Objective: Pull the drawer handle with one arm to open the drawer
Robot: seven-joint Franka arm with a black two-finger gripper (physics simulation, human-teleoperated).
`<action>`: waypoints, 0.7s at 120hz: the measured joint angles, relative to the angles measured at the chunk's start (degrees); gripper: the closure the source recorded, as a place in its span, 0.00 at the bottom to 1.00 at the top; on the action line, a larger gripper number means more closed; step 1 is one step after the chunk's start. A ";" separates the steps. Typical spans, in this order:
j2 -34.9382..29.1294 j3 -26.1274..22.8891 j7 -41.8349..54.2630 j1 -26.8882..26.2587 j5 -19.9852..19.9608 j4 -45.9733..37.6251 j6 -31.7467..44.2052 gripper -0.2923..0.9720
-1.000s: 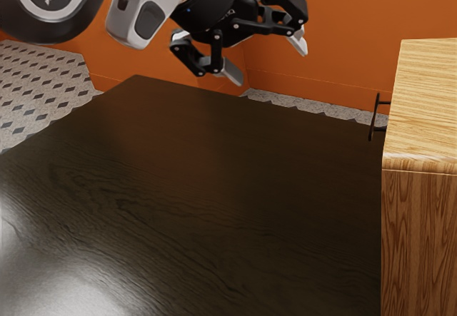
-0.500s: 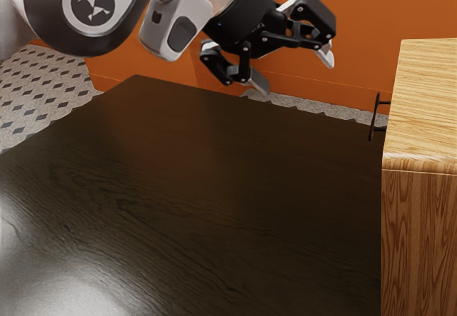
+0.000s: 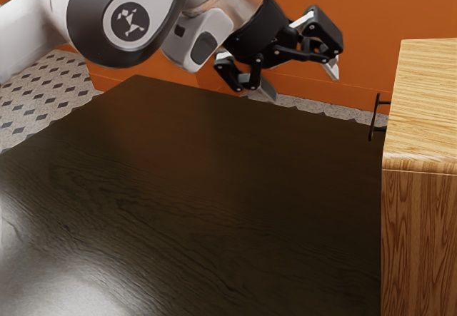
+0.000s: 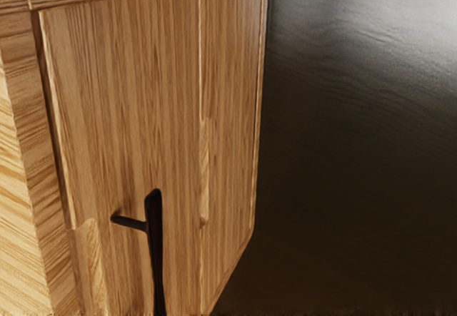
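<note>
One hand (image 3: 300, 80), fingers (image 3: 333, 68) spread apart and empty, hangs near the dark wood surface's (image 3: 178, 187) far edge, well apart from the drawer handle (image 3: 373, 116) toward the exterior view's right. Handle: thin black bar, judged rigid; I would grip its middle. Wooden drawer (image 4: 143, 102) judged moderately heavy. Orange wall (image 3: 393, 16) behind; tiled floor (image 3: 43, 88).

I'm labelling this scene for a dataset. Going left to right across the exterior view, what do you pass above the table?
arm → open gripper → handle → cabinet
</note>
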 joint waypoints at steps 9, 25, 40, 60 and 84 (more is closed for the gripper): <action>0.38 -0.09 0.05 0.31 -0.02 -0.01 0.67 0.23; 1.10 -0.13 0.13 0.63 -0.62 -0.04 1.72 0.23; 1.24 -0.13 0.19 0.41 -0.78 -0.10 2.26 0.23; 1.41 0.30 0.27 -1.53 -0.43 -1.60 2.59 0.23; 1.53 0.47 0.35 -3.63 -0.03 -2.02 3.07 0.23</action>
